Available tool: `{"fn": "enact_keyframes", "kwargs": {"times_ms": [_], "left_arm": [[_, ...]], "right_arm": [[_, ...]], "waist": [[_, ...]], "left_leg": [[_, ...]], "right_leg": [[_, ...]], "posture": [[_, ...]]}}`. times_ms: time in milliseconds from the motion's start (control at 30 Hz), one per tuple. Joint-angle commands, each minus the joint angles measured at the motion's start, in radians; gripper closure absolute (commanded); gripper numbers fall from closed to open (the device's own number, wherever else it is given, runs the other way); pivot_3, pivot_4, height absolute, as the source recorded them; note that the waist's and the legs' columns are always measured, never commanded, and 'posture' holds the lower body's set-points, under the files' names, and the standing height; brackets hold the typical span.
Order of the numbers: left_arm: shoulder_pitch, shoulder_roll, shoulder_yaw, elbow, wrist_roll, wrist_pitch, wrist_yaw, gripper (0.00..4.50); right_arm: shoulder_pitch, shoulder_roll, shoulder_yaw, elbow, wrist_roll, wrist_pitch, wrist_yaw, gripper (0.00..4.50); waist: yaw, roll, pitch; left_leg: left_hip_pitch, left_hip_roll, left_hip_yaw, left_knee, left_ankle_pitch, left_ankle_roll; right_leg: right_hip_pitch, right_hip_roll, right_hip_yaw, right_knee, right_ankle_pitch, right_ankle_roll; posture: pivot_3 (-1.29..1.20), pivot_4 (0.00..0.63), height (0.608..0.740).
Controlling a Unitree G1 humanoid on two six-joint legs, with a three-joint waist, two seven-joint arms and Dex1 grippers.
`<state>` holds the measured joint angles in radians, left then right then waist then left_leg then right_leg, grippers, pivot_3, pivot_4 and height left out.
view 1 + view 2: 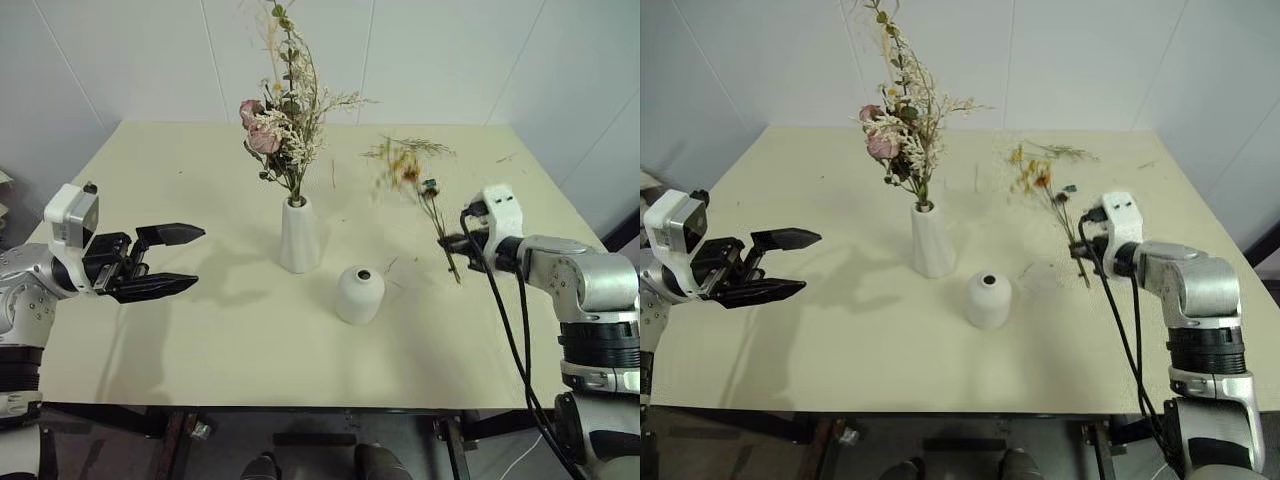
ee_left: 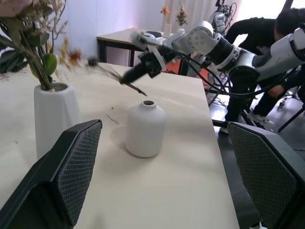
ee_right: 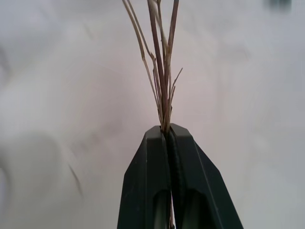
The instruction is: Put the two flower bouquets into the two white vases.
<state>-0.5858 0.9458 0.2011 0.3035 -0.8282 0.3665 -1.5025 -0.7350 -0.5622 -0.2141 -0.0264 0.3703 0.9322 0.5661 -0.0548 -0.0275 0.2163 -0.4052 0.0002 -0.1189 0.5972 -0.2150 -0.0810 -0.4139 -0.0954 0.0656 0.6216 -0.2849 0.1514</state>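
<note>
So my right gripper [image 3: 167, 131] has its two black fingers pinched tight on the wiry brown stems of the thin bouquet with small yellow-orange flowers [image 1: 405, 172]. It's lifted off the pale cream tabletop [image 1: 200, 340] on the right side, with the blooms pointing toward the far edge and the stem ends poking out the near side of my fingers.

My left gripper [image 1: 172, 260] is over on the left, hanging above the table with its fingers spread wide and nothing in them.

Between the two, the tall tapered matte white vase [image 1: 299, 236] already has the big bouquet of pink roses, green sprigs and pale grasses [image 1: 284, 120] standing in it. The short rounded white vase with the narrow neck [image 1: 359, 294] sits just near-right of the tall one, mouth empty.
</note>
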Motion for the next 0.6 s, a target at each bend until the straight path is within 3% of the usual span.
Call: {"fn": "enact_keyframes", "kwargs": {"times_ms": [33,100,367,600], "left_arm": [[-0.031,0.005,-0.007,0.016,-0.010,-0.002,-0.112,0.00],[-0.048,0.003,-0.017,0.027,-0.008,-0.001,-0.112,0.00],[-0.080,0.005,-0.051,0.056,-0.014,-0.008,-0.112,0.00],[-0.111,0.001,-0.090,0.075,-0.027,-0.012,-0.112,0.00]], "right_arm": [[0.053,0.075,-0.087,-0.112,0.051,-0.281,0.025,4.48],[0.095,0.117,-0.101,-0.154,0.063,-0.388,0.028,4.48],[0.152,0.220,-0.143,-0.266,0.263,-0.488,0.050,4.48],[0.261,0.198,-0.077,-0.406,0.431,-0.418,0.113,4.48]], "waist": [[0.000,0.000,0.000],[0.000,0.000,0.000],[-0.001,0.000,0.000],[0.000,0.000,0.000]], "left_leg": [[0.000,0.000,0.000,0.000,0.000,0.000],[0.000,0.000,0.000,-0.001,0.000,0.000],[0.002,0.000,0.000,-0.001,0.001,-0.001],[0.002,0.001,-0.001,-0.001,0.001,-0.001]], "right_leg": [[0.000,0.000,0.000,0.000,0.000,0.000],[0.000,0.000,0.000,0.000,0.000,0.000],[0.000,0.000,0.000,0.003,0.000,0.000],[0.000,0.000,0.000,0.003,-0.001,-0.001]], "posture": [[0.00,0.150,0.740],[0.00,0.150,0.740],[0.00,0.150,0.740],[0.00,0.150,0.740]]}}
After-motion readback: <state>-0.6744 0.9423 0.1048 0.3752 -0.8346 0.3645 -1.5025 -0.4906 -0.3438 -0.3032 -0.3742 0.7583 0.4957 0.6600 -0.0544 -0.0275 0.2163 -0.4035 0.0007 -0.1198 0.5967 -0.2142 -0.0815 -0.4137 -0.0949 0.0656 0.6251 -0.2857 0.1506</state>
